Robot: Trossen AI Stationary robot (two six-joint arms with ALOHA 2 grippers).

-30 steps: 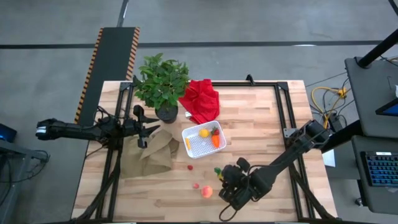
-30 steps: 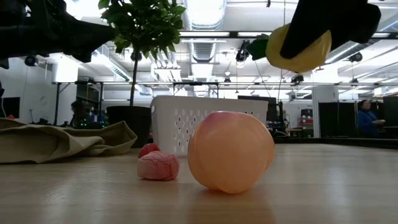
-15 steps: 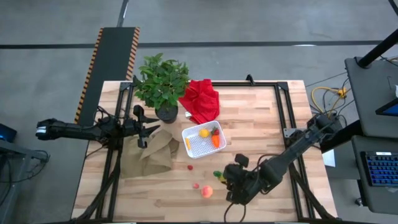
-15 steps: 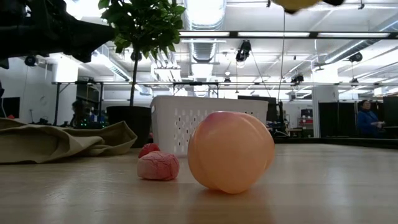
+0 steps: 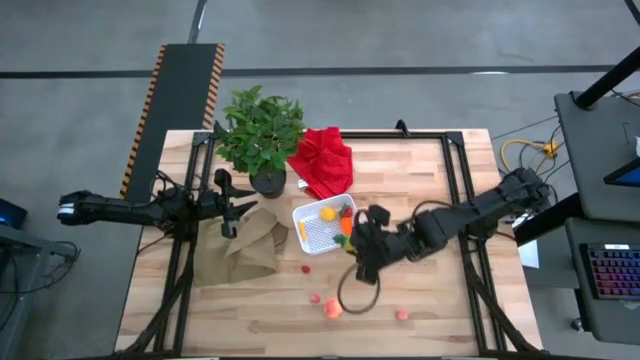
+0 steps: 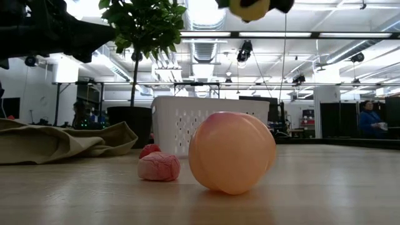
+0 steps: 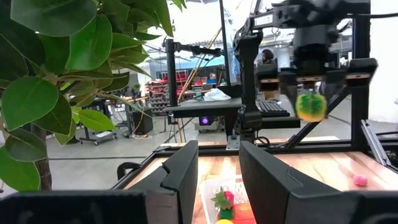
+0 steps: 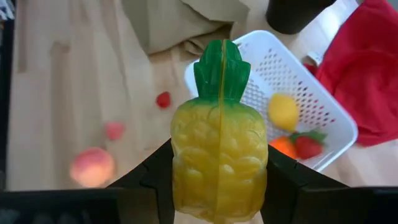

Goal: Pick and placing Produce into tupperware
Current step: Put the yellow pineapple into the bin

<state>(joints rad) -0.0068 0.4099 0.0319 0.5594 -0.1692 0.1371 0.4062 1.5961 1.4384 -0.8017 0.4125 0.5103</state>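
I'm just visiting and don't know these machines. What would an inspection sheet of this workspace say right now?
Surface: wooden table, dark rails along its edges.
Job's things: white container holds a lemon, carrot and strawberry. A peach and three small red pieces lie loose on the table.
Clutter: potted plant, red cloth, crumpled brown bag.
Grippers: right gripper holds a toy pineapple in the air, beside the container. Left gripper waits over the bag, jaws apart, holding nothing.
Cables: a loop hangs under the right arm; yellow wires off the table.
Surroundings: concrete floor, keyboard, a person far behind.
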